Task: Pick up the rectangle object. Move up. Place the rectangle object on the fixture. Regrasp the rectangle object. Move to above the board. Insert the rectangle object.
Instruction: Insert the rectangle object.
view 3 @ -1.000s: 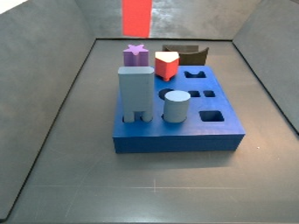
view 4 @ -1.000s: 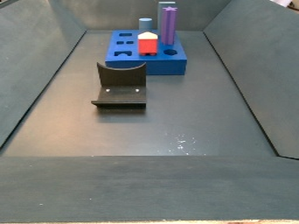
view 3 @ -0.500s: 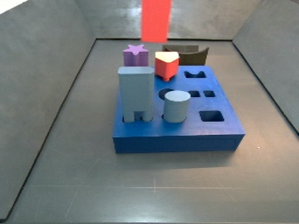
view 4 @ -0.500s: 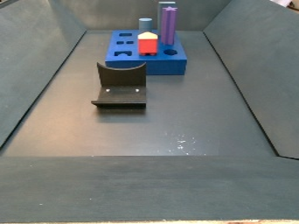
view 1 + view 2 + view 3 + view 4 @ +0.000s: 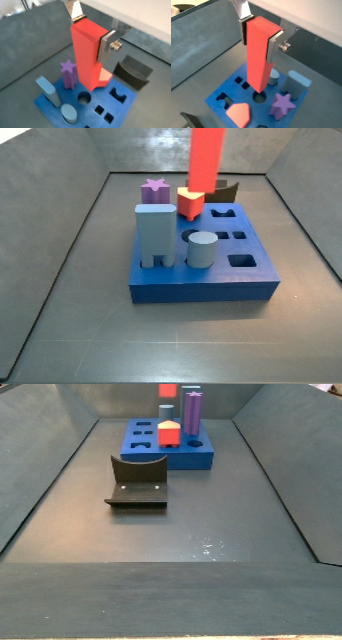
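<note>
The blue board lies on the floor, holes upward. Above it the rectangle object hangs upright, lower end pointing at the holes, probably ready for insertion. The hand sits high over the board, fingers closed on the block's upper sides.

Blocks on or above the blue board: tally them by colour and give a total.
Red: 2, the long plain red block clamped between the gripper fingers above the thick blue board, and the short red piece with a yellow top.
Light blue: 2, the tall block and the cylinder.
Purple: 1, the star-topped post.
Total: 5.
</note>
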Available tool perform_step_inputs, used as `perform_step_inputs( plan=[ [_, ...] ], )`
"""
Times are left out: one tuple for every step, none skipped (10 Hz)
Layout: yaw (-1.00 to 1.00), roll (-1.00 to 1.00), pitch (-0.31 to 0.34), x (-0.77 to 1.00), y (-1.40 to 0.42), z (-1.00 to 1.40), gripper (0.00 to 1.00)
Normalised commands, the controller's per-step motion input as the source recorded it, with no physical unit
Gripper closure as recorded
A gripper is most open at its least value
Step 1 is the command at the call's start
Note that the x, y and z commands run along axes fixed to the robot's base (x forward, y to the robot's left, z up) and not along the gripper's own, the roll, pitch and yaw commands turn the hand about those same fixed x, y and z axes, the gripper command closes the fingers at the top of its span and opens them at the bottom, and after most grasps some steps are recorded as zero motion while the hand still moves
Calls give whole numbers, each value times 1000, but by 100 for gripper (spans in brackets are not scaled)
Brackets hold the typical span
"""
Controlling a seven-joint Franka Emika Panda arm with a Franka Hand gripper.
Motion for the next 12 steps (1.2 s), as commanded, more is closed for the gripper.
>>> perform_step_inputs(
  plan=[
    [-514,424,-37,523,-11,-497,100],
    [-603,424,-50,434,-3,-509,100],
    [-703,374,-131,386,-57,-486,100],
    [-723,230,-207,300,-91,-457,100],
    [-297,100,-146,0,-343,-429,100],
    [83,0,-16,-11,-557,-554,100],
    [220,-100,0,-29,-626,-454,100],
    [200,-110,0,-94,-700,-389,100],
    [214,-79,-10,-146,-631,-314,100],
    [229,0,-94,-226,-489,-43,100],
    [614,-20,-67,-131,-409,-46,100],
    [129,99,-39,-23,-360,0,100]
  ],
)
